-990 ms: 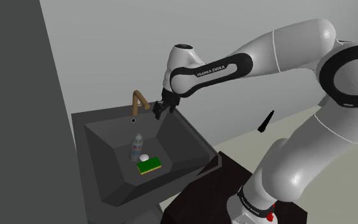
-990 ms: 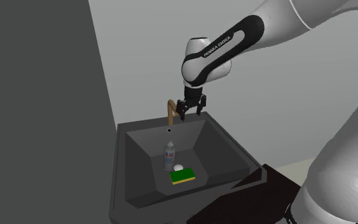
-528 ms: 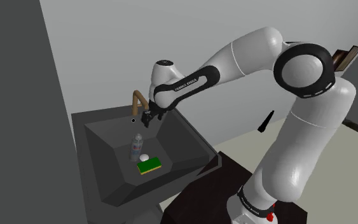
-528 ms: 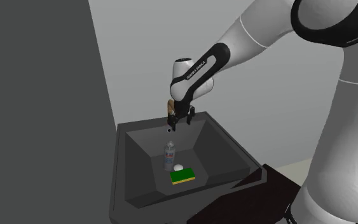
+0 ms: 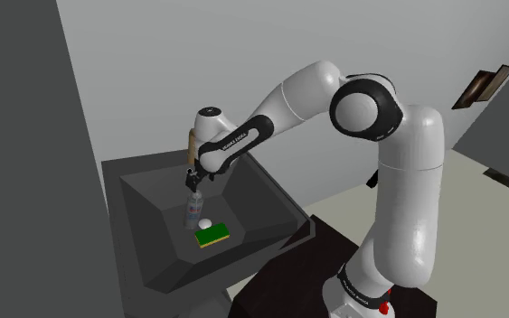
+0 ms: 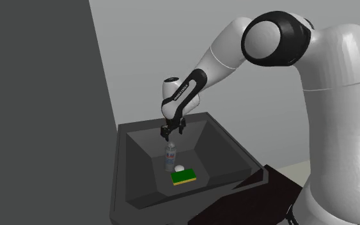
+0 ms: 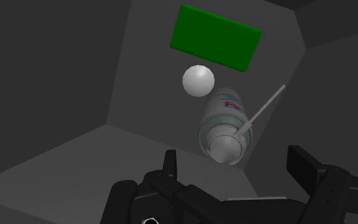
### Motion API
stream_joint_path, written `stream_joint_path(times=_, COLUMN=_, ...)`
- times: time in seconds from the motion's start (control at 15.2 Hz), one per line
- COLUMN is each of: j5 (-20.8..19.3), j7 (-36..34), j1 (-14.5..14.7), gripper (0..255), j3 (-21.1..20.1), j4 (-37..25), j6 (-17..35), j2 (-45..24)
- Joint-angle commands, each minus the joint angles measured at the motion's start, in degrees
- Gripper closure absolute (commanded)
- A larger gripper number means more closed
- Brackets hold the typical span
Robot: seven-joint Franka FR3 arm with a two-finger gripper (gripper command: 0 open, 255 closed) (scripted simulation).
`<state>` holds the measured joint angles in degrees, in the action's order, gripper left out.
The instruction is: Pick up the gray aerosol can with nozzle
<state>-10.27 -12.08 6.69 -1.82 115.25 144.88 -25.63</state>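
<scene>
Shoulder view showed the end effector (image 5: 192, 181) hanging inside the dark sink (image 5: 117, 167), directly at twelve o'clock of the gray aerosol can (image 5: 193, 210), which stood upright on the basin floor. A second earlier it had been up at the sink's back rim beside the brown faucet (image 5: 190, 137). Since then the arm had swung across and dropped into the basin, so the approach looked nearly finished and the grasp itself was what remained. In the second exterior view the end effector (image 6: 170, 132) sat just above the can (image 6: 170, 156), apart from it. The wrist view had the two black fingers standing apart, the end effector (image 7: 236, 164) open and empty, with the can's (image 7: 225, 127) cap lying between them and untouched. Its thin white nozzle tube (image 7: 263, 108) slanted off toward one o'clock. A small white ball (image 5: 205, 223) lay just beside the can at about four o'clock in the shoulder view, and a green sponge (image 5: 212, 236) lay a little farther on at five o'clock. The likely next step was a short straight descent before closing, and the tube and ball were close enough to be knocked.
</scene>
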Motion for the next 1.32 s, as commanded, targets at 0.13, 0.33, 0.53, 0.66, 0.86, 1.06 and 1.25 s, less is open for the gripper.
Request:
stream_joint_path(times=0.13, j5=-1.7, j7=-0.7, j1=1.3, gripper=0, j3=0.7, j4=-8.0, j6=0.8, j2=-9.3)
stream_joint_path(times=0.33, j5=-1.9, j7=-0.9, j1=1.4, gripper=0, j3=0.9, j4=-8.3, j6=1.7, j2=-10.6)
stream_joint_path(times=0.53, j5=-2.1, j7=-1.2, j1=1.6, gripper=0, j3=1.1, j4=-8.8, j6=3.2, j2=-12.5)
stream_joint_path(times=0.66, j5=-2.3, j7=-1.5, j1=1.7, gripper=0, j3=1.3, j4=-9.3, j6=4.4, j2=-14.1)
stream_joint_path(times=0.86, j5=-2.3, j7=-1.5, j1=1.7, gripper=255, j3=1.3, j4=-9.1, j6=4.4, j2=-14.1)
stream_joint_path(times=1.06, j5=-2.3, j7=-1.5, j1=1.7, gripper=255, j3=1.3, j4=-9.1, j6=4.4, j2=-14.0)
stream_joint_path(times=1.25, j5=-2.3, j7=-1.4, j1=1.6, gripper=255, j3=1.4, j4=-9.0, j6=4.5, j2=-14.0)
